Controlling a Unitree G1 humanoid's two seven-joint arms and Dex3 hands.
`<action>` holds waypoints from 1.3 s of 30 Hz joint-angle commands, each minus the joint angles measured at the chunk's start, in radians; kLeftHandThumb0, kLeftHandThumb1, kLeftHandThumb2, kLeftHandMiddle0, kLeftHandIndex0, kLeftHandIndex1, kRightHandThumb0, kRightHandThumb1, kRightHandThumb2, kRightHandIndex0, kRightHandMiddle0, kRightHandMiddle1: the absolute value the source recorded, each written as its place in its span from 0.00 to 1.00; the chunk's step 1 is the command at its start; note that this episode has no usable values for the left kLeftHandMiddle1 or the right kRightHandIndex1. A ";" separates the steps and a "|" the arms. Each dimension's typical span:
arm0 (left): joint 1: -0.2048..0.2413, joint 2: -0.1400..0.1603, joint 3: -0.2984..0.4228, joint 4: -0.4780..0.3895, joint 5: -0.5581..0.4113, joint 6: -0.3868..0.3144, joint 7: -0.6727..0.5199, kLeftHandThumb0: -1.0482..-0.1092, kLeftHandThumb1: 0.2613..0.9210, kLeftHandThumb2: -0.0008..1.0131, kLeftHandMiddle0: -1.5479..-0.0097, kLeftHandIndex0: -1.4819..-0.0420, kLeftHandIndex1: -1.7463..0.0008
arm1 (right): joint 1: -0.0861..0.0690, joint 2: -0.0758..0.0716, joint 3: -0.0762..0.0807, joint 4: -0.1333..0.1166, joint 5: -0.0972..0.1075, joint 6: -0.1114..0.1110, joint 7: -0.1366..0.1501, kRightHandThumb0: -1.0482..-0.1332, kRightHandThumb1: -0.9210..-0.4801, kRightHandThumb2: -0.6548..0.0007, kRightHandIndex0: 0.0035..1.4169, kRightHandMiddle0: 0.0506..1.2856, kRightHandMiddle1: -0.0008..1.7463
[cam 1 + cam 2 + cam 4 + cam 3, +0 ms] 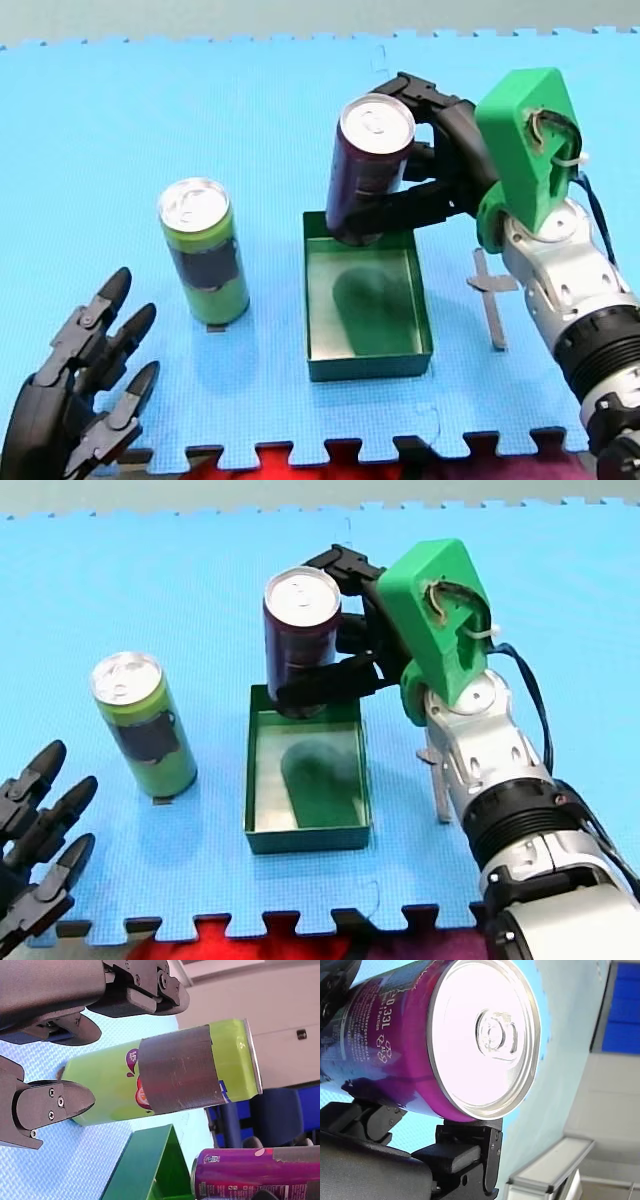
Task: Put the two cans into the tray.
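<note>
My right hand (pixel 400 150) is shut on a purple can (pixel 366 165), held upright just above the far edge of the green tray (pixel 420 300); its shadow falls on the tray floor. The first wrist view shows that can's silver top (pixel 485 1035) with dark fingers (pixel 465 1155) under it. A green can (pixel 205 250) with a grey band stands upright on the blue mat, left of the tray. The second wrist view shows this green can (pixel 165 1075), the tray's corner (pixel 145 1165) and the purple can (pixel 255 1175). My left hand (pixel 90 380) is open near the front left, apart from the green can.
The blue foam mat (pixel 150 120) covers the whole work surface. A grey cross-shaped mark (pixel 492 300) lies right of the tray. The mat's jagged front edge (pixel 330 450) borders red and purple flooring.
</note>
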 commanded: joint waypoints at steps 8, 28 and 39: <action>0.004 -0.002 0.005 0.005 -0.008 -0.016 -0.003 0.00 1.00 0.40 0.75 0.83 1.00 | -0.022 -0.001 -0.006 0.019 0.005 0.008 -0.010 0.99 0.28 0.99 0.66 0.40 1.00; 0.030 -0.001 0.005 -0.034 -0.005 -0.016 0.006 0.00 1.00 0.41 0.75 0.83 1.00 | -0.012 0.004 -0.025 0.094 0.005 0.001 -0.031 0.98 0.26 0.99 0.66 0.40 1.00; 0.039 0.008 0.011 -0.048 -0.007 -0.015 0.006 0.00 1.00 0.42 0.75 0.83 1.00 | 0.020 0.010 -0.011 0.132 -0.022 -0.087 -0.042 0.98 0.27 0.99 0.66 0.40 1.00</action>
